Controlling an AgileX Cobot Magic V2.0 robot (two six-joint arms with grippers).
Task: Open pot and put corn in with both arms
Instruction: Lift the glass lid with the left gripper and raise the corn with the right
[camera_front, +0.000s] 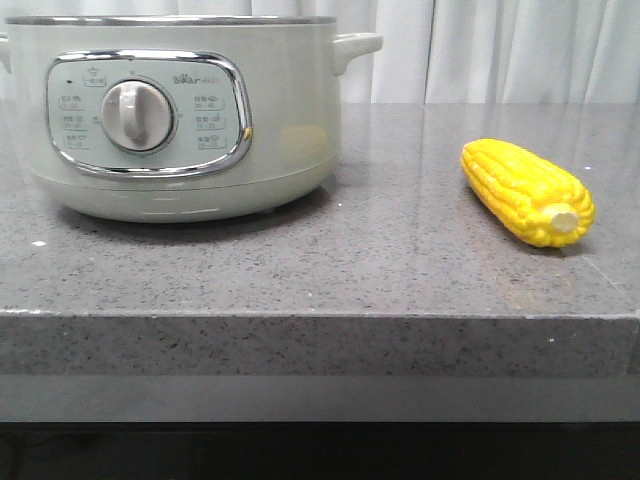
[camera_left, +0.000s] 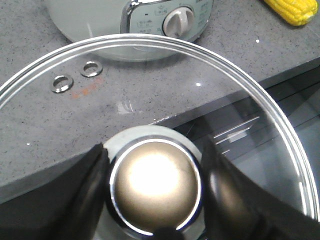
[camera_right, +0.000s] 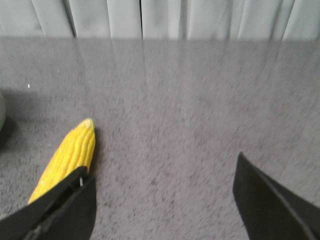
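Left hand (camera_left: 152, 190) clamped on the knob (camera_left: 155, 187) of the glass lid (camera_left: 260, 107), dark fingers (camera_left: 92, 185) pressed against either side of the knob. Lid held clear of the pot (camera_front: 180, 110), tilted over the front edge of the surface (camera_front: 400, 280); through the glass both the grey stone and the drop beyond that edge show. Pot rim uncovered in the front view.

Right hand (camera_right: 165, 200) with fingers spread wide apart, nothing between them, low over the stone. One finger (camera_right: 65, 205) just beside the near end of the corn (camera_front: 528, 192); whether it touches cannot be told.

Pot sits toward the left rear of the surface, dial panel facing front. Corn lies on its side toward the right edge, stub end pointing to the front, well apart from the pot.

Bare stone between pot and corn, and in front of both up to the front edge. Curtain (camera_front: 500, 50) behind the rear edge.
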